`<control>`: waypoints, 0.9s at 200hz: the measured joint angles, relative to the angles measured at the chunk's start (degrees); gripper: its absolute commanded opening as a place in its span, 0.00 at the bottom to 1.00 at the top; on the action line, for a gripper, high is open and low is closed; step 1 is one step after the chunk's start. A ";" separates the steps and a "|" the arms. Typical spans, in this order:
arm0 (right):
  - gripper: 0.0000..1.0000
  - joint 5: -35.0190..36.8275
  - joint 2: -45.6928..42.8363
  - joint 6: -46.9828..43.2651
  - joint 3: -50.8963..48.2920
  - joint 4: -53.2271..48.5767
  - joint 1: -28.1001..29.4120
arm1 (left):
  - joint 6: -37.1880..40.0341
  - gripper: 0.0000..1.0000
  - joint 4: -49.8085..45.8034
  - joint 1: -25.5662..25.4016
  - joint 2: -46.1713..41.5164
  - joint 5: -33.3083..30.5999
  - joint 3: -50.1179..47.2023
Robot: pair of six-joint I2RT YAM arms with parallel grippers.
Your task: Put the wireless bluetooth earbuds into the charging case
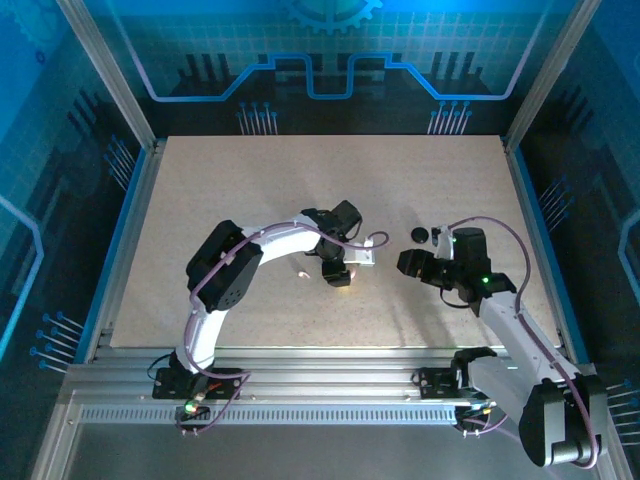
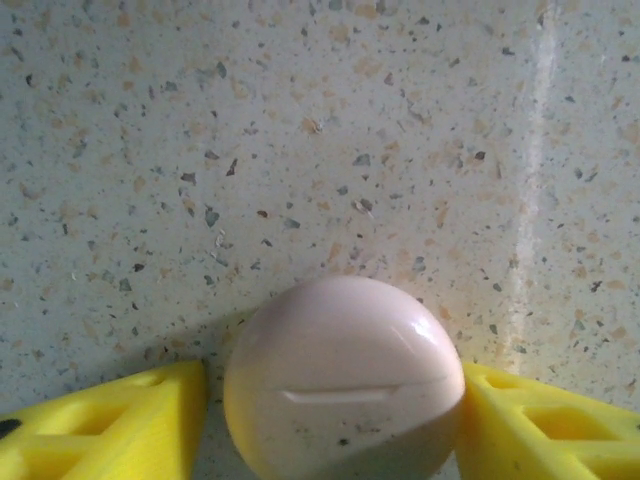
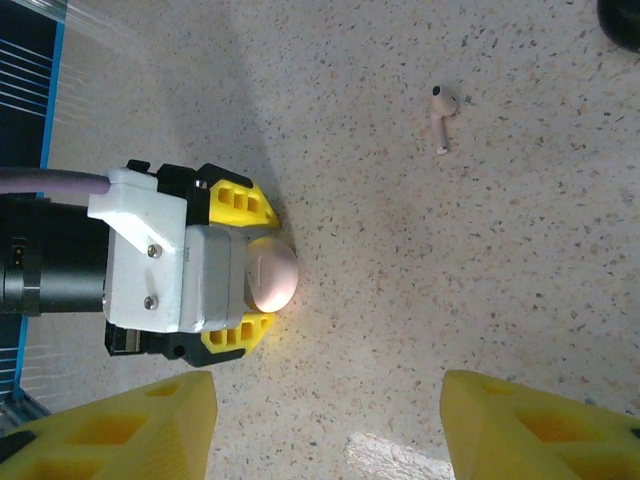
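Note:
The pink round charging case (image 2: pixel 340 375) rests on the speckled table, closed, a seam line across its front. My left gripper (image 2: pixel 332 410) straddles it. The right yellow finger (image 2: pixel 520 420) touches the case, and a thin strip of table shows between the case and the left finger (image 2: pixel 120 425). From the right wrist view the same case (image 3: pixel 272 275) sits between the left gripper's fingers (image 3: pixel 240 205). A pale whitish earbud (image 3: pixel 441 115) lies loose on the table, away from the case. My right gripper (image 3: pixel 330 400) hangs open above bare table, holding nothing. The other pale earbud is just left of my left gripper.
A black round disc (image 1: pixel 418 236) lies just beyond my right gripper (image 1: pixel 408 263), and its edge shows in the right wrist view's corner (image 3: pixel 622 18). Aluminium rails (image 1: pixel 300 360) and blue walls frame the table (image 1: pixel 250 180).

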 measured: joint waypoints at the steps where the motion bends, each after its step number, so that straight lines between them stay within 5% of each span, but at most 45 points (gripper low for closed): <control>1: 0.61 -0.02 0.00 0.00 0.00 -0.02 0.00 | -0.09 0.56 0.04 0.00 -0.02 0.00 -0.07; 81: 0.60 -1.53 3.17 -2.47 -0.42 0.02 0.00 | -1.70 0.48 6.32 -0.09 -6.51 0.39 -7.65; 180: 0.59 -9.97 8.98 -3.41 0.24 5.01 -0.11 | -15.74 0.47 21.33 -2.71 -20.61 3.08 -21.31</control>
